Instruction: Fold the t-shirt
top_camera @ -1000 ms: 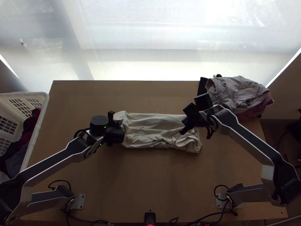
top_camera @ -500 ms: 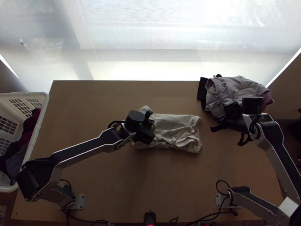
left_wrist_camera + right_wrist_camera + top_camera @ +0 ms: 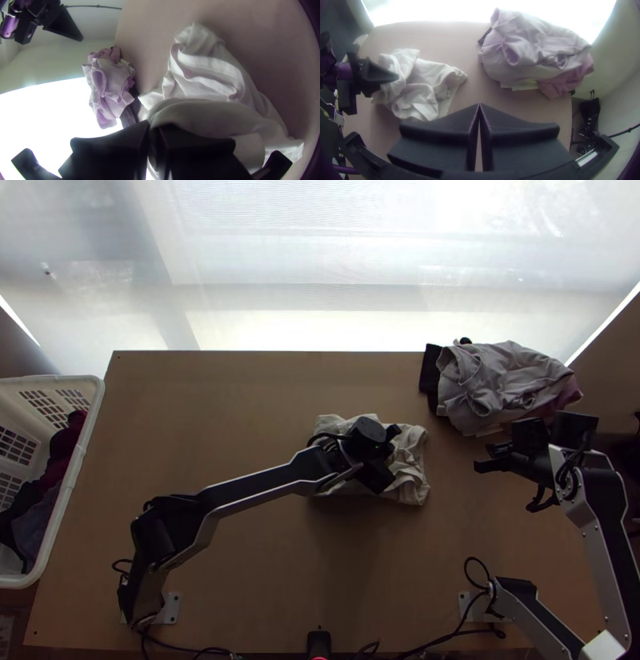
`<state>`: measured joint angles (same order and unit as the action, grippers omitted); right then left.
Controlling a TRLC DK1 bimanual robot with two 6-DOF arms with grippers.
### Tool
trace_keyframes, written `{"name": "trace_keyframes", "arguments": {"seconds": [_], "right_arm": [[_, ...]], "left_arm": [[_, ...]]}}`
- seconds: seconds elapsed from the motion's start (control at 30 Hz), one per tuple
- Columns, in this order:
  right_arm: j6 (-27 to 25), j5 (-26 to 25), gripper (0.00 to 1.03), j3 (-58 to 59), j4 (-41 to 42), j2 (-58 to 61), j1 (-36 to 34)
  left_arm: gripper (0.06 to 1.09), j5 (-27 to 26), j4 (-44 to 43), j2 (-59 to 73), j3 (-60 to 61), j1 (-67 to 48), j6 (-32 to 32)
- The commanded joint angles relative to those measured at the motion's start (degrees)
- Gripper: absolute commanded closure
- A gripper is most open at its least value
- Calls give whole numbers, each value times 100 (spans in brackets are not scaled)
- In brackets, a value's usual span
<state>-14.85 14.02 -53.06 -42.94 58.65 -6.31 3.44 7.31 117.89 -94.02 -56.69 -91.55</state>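
Left wrist view has the cream t-shirt (image 3: 206, 115) pinched mid-fold

From where I stand, the left gripper (image 3: 153, 128) is closed down on a gathered bit of the shirt, cloth caught between its fingers. The right gripper (image 3: 479, 105) has its fingertips together and holds nothing; it is off to the shirt's right, just beside the heaped clothes pile (image 3: 533, 50). The shirt lies around the middle of the wooden table (image 3: 240, 572), partly folded, one part raised over the rest and the end towards the pile rumpled.

My worry is that nothing pins that rumpled end. If the left gripper pulls on, the whole bundle could slide along the table instead of folding. The creases underneath could also get trapped and leave the fold lumpy and crooked. And if the pinch has caught too few layers, which I can't judge, the rest may slip out and lag behind.

The left wrist view gives the grip itself, cloth running up between the fingers, where from the top view the gripper's own body covers that spot. The right wrist view brings out the thick roll by the left gripper's tips; the top view adds the white laundry basket (image 3: 72, 476) at the table's left edge.
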Motion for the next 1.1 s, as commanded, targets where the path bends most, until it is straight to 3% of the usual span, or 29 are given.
{"name": "trace_keyframes", "arguments": {"seconds": [0.0,0.1,0.13,0.2,0.37,0.53,0.8,1.07], "right_arm": [[-9,92,100,191,-30,-232,-503],[-18,110,100,182,-57,-267,-670],[-18,145,100,182,-57,-258,-714],[-18,154,100,182,-57,-258,-758],[-9,162,100,120,-57,-249,-758],[-9,180,100,155,-48,-196,-741],[53,215,100,129,-57,-196,-723],[140,215,100,182,-48,-223,-486]], "left_arm": [[104,-72,77,762,-741,-405,-118],[102,-81,-10,982,-811,-501,-179],[86,-72,-28,1070,-811,-510,-197],[8,113,-2,1246,-785,-510,-267],[10,95,165,1272,-864,-413,-144],[10,86,1519,1263,-1602,-334,76],[10,86,2723,929,-1962,-220,243],[10,16,3154,323,-1962,-343,884]]}}
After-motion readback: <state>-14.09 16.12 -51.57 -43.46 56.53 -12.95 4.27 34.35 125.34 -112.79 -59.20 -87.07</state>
